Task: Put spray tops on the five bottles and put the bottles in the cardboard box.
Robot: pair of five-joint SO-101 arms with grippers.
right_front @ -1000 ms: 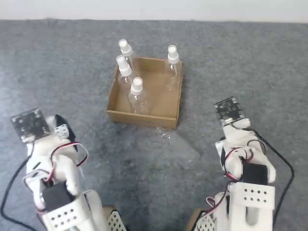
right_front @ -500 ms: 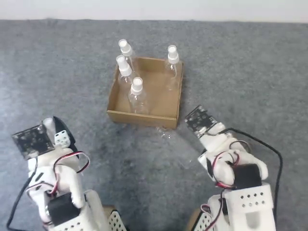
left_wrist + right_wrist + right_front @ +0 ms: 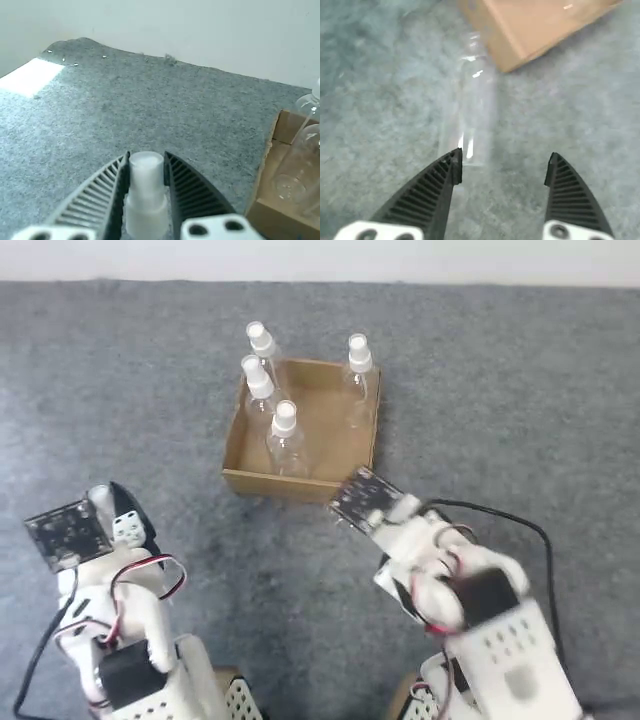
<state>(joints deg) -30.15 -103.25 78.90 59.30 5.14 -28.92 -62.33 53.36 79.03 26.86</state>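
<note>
Right tool (image 3: 505, 156) spread over bottle (image 3: 475, 100); cardboard box (image 3: 540, 25) corner near

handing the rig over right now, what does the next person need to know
Grippers: the left gripper is shut on a spray top. The right gripper is open, just short of the uncapped bottle, which lies on the carpet by a corner of the cardboard box.
Done: four capped bottles stand in the box.
Left: pick up the lying bottle, fit the spray top, box it.
</note>
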